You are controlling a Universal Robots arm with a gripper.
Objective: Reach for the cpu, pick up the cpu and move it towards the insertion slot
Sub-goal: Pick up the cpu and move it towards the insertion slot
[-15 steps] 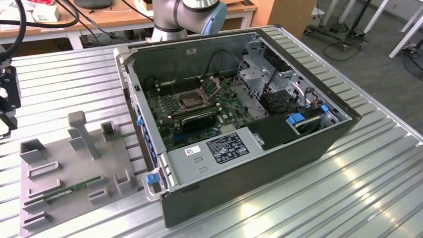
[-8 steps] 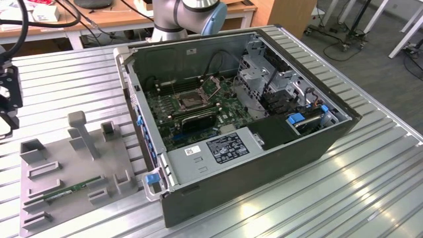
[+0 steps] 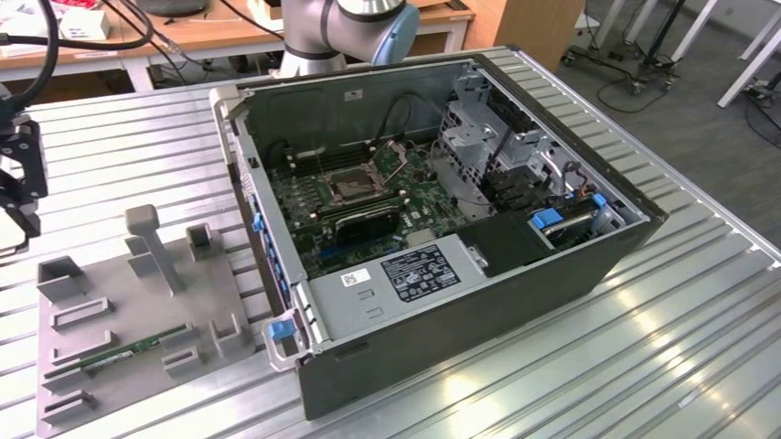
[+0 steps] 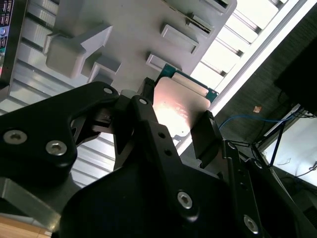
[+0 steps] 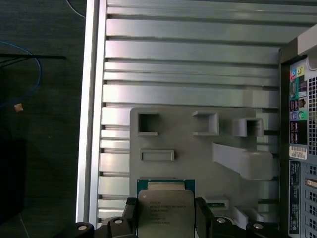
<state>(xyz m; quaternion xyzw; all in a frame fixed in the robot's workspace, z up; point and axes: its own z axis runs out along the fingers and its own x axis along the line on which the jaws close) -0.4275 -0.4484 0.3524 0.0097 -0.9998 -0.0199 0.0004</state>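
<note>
The gripper grips the cpu by two opposite edges, its fingers pressed against them. In both wrist views the chip's silvery face shows. It is oblong, longer outward from the gripper than across between the fingers, and its green-rimmed free edge points away from the gripper body. Beneath it lies a grey plate of holders, one edge of which runs near the edge of the ribbed table. In the exterior view the gripper hangs at the exterior view's left, well apart from the computer case, whose open side faces up. The insertion slot sits on the board inside, ringed by the case walls, with ribbed table top between plate and case.
</note>
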